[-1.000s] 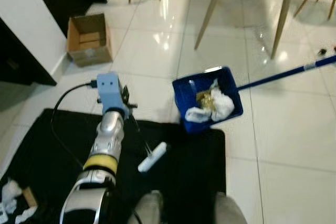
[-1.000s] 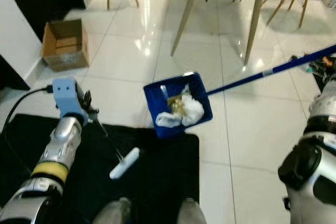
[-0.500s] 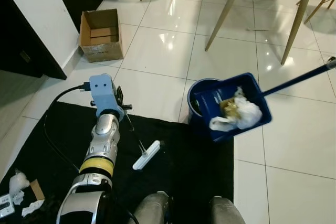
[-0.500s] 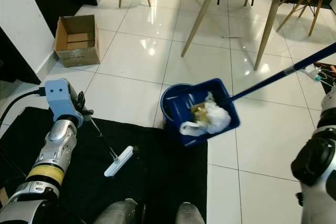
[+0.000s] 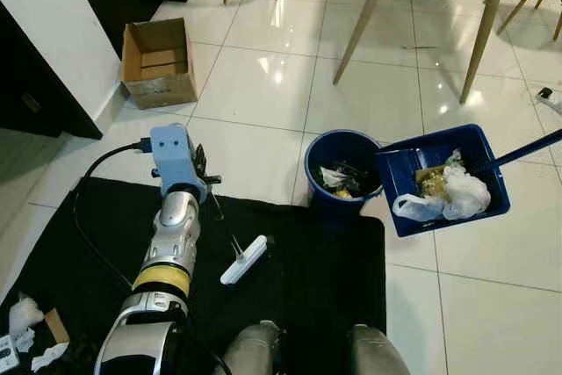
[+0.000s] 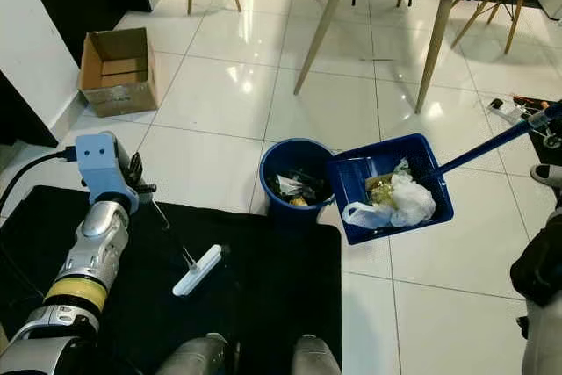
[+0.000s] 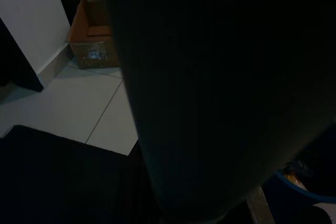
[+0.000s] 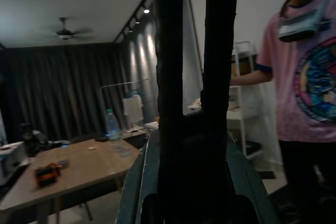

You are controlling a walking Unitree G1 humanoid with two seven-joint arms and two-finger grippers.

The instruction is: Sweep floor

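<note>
Our blue plastic dustpan [image 6: 391,188] w/ trash hangs beside round blue bin [image 6: 295,183]'s rim; right gripper [image 8: 194,66] fingers clamped on its handle, left gripper [image 6: 140,173] holds the brush by its handle.

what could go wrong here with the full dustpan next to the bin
1. The dustpan sits beside the blue bin, not over it, so tipping now would likely drop the crumpled trash onto the tiles.
2. The trash is heaped and loose, so a jerk on the long handle may spill it.
3. The brush on the black mat is held in the left gripper near the robot's feet and might bump them.
</note>
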